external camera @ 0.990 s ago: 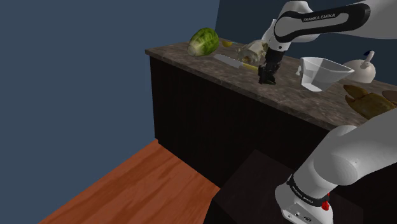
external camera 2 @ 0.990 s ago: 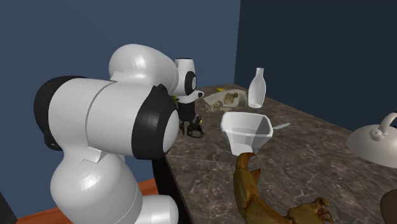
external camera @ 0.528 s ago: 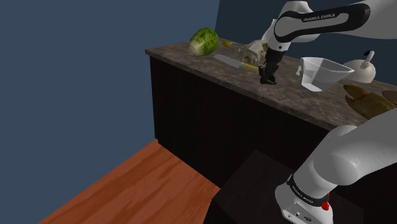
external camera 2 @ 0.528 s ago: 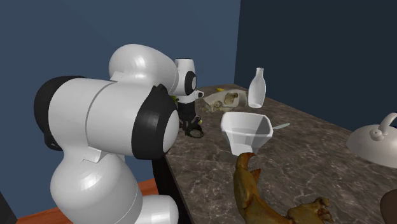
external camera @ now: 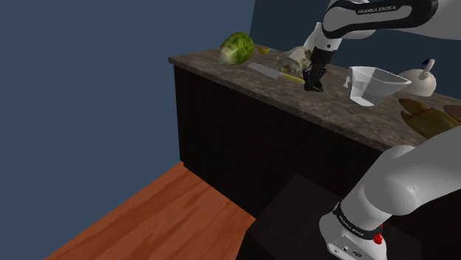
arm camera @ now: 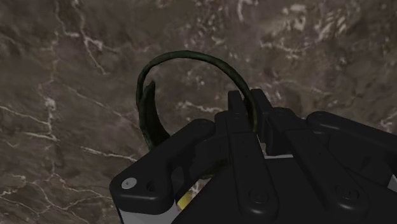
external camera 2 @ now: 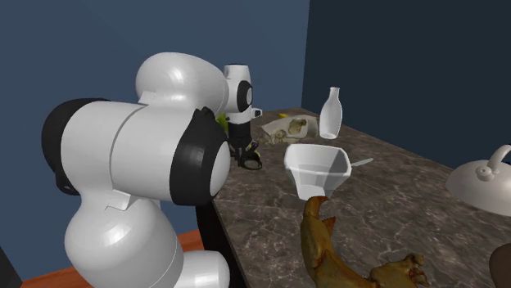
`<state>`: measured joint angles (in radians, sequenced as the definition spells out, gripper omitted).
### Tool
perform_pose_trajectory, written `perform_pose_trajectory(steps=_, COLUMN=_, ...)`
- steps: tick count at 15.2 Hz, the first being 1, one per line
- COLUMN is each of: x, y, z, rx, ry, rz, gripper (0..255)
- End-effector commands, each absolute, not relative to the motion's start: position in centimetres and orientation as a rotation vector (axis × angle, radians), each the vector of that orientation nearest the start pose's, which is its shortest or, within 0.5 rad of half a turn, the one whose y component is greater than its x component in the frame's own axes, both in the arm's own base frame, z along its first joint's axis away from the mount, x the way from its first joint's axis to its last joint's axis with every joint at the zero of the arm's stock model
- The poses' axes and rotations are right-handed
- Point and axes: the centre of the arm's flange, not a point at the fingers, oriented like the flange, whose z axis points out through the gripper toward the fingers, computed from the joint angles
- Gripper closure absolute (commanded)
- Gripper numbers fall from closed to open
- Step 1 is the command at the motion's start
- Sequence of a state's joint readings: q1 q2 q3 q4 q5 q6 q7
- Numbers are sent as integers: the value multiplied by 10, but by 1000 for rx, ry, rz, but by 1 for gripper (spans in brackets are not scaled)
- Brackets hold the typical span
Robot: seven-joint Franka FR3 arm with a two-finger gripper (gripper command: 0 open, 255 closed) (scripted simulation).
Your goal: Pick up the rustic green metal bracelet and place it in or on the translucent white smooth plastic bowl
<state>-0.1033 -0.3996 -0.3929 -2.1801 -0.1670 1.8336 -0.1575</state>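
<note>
A dark green ring bracelet [arm camera: 191, 57] is clasped by its rim between my gripper's [arm camera: 255, 118] black fingers and hangs over the marbled brown countertop [arm camera: 76, 70]. In the shoulder view the gripper [external camera: 314, 83] sits just above the counter, shut on the bracelet [external camera: 317, 87], to the left of the translucent white bowl [external camera: 373, 83]. From the second exterior view, the bracelet [external camera 2: 255, 160] dangles under the gripper [external camera 2: 247, 154], left of the bowl [external camera 2: 318, 168], with a gap between them.
A green cabbage-like head [external camera: 236, 48] and a knife [external camera: 270, 72] lie at the shoulder view's left of the counter. A white bottle [external camera 2: 329, 113], a beige crumpled item [external camera 2: 292, 126], a white lidded pot [external camera 2: 488, 182] and a brown lumpy item [external camera 2: 326, 245] surround the bowl.
The gripper has risen from the counter with the bracelet in it and shifted slightly toward the back of the counter. The bowl has not moved.
</note>
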Motion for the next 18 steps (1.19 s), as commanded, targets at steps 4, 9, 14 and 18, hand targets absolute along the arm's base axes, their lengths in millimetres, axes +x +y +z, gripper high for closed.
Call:
perform_pose_trajectory(steps=4, x=377, y=-241, z=566, rx=-3133, ry=427, rz=-36, gripper=255)
perform_pose_trajectory(steps=9, x=377, y=-241, z=593, rx=-3133, ry=427, rz=-36, gripper=255)
perform_pose_trajectory(steps=14, x=377, y=-241, z=619, rx=-3133, ry=427, rz=-36, gripper=255)
perform_pose_trajectory(steps=18, x=377, y=-241, z=640, rx=-3133, ry=427, rz=-36, gripper=255)
